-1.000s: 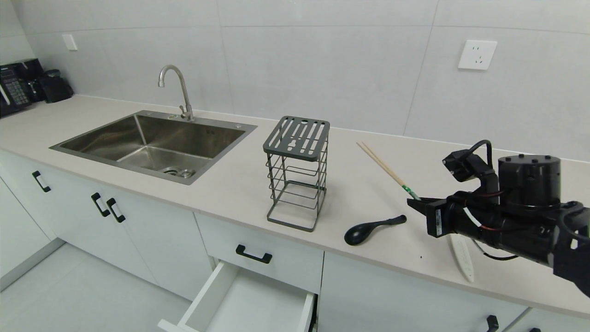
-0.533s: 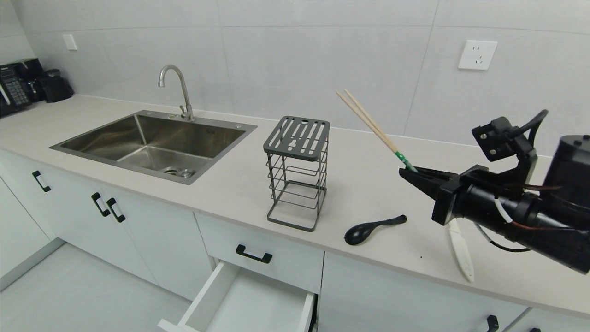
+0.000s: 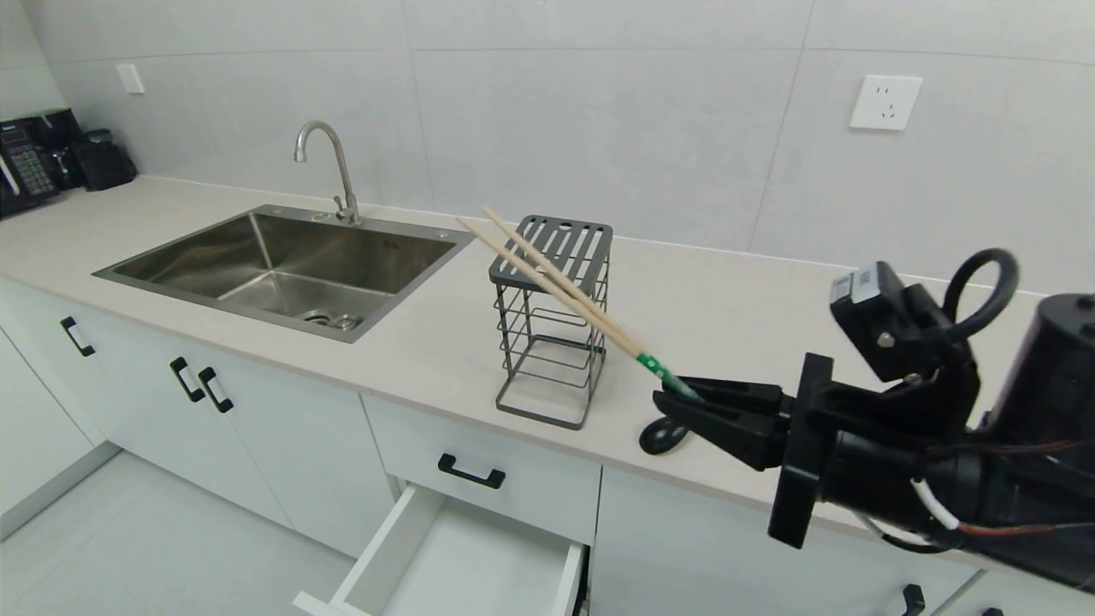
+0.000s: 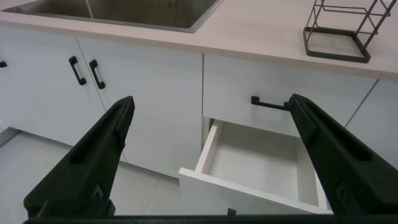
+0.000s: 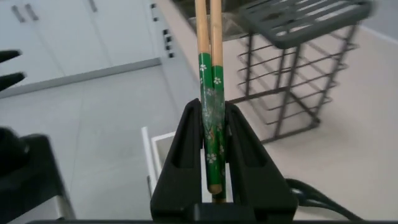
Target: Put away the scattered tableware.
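Clamping the green, flower-painted butt ends, the right pincer (image 3: 684, 404) holds the pair of slim pale wooden chopsticks (image 3: 599, 318) in the air. Their bare tips slant up across the dark wire rack with a slotted top (image 3: 569, 239), which stands on the pale stone tabletop (image 3: 411, 351).

The right wrist view shows the sticks side by side between the fingers. They look light, stiff and smooth, and the painted part is probably slick. Held this near one end, the long free length will likely swing with any wrist turn, and the two may scissor or slip. A hold nearer the middle would be steadier, though this one suits feeding the tips first.

The left pincer (image 4: 211, 106) is spread wide with nothing in it, facing the open white drawer (image 4: 261, 168). A glossy black spoon (image 3: 657, 438) lies on the tabletop, partly hidden by the right pincer.
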